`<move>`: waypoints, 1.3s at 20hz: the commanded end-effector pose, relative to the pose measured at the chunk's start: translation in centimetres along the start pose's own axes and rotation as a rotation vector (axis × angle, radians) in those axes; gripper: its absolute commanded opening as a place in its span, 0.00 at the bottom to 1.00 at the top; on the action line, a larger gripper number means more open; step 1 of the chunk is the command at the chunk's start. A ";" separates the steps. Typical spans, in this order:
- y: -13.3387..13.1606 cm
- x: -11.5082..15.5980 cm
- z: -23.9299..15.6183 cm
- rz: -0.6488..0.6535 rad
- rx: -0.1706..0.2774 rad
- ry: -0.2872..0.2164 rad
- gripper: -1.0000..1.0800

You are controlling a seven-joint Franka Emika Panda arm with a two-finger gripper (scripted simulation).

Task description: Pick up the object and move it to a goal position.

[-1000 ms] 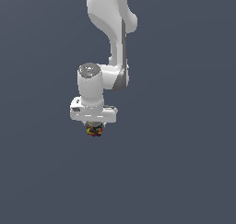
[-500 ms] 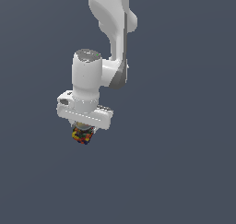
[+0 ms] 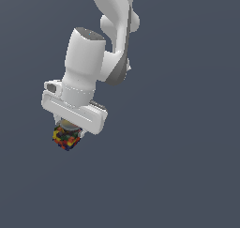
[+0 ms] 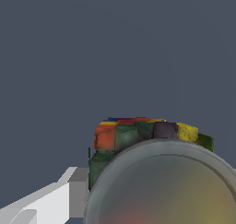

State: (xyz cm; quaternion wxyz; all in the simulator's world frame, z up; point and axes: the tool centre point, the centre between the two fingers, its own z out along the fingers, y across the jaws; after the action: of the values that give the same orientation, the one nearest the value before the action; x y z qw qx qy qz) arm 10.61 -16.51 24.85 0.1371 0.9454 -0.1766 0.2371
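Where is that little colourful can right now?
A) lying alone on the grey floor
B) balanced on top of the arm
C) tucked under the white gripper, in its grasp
C: the can sits directly beneath the white gripper, and its grey top fills the wrist view beside a finger.

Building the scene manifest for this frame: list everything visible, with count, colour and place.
can: 1, grey metallic top with a red, yellow, green and dark label, directly under the white hand, between the jaws; the wrist view shows its grey top close up.
background: 1, plain dark grey-blue, fills both views; no table edge or goal marker visible.
arm: 1, white with grey joints, coming down from the upper edge of the exterior view.
gripper: 1, white, at the end of the arm toward the exterior view's left, jaws closed on the can; one white finger shows in the wrist view.
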 end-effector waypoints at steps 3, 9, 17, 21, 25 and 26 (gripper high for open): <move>1.2 3.1 -2.5 0.069 -0.045 0.077 0.00; 2.9 6.5 -5.8 0.154 -0.106 0.168 0.00; 5.2 10.1 -10.6 0.267 -0.186 0.287 0.00; 6.3 11.6 -13.3 0.323 -0.227 0.346 0.00; 7.3 12.7 -15.7 0.371 -0.264 0.398 0.00; 7.5 12.9 -16.2 0.382 -0.272 0.409 0.00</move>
State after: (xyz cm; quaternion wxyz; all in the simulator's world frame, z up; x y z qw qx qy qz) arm 11.94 -21.03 45.12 0.2436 0.8103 -0.3420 0.4089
